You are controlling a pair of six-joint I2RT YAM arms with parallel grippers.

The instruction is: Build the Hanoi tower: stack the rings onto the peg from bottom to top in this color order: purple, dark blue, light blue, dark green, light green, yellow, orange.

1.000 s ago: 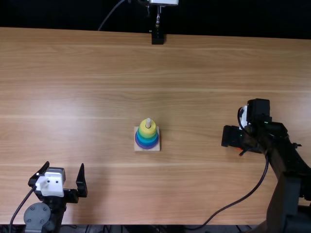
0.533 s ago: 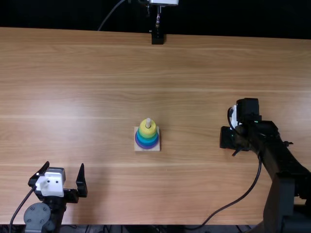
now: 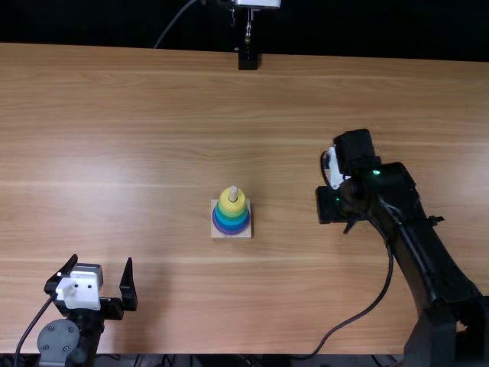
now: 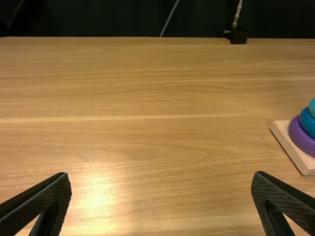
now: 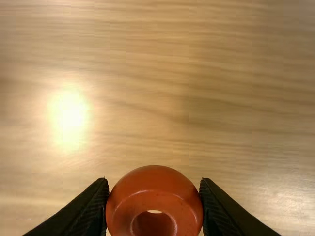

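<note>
One orange ring (image 5: pixel 154 183) sits gripped in one right pincer (image 3: pixel 333 205); one left pincer (image 3: pixel 102 261) stands wide

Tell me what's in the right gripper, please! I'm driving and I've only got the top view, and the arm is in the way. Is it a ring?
Observer: Yes, the right wrist view shows the orange ring in the right gripper.
Operator: Yay! Is just one finger touching it, or both?
Observer: Both fingers, one against each side.
Operator: Can you see the hole that goes on the peg?
Observer: Yes, the right wrist view looks partly into the hole, with a bright sliver at its edge.
</note>
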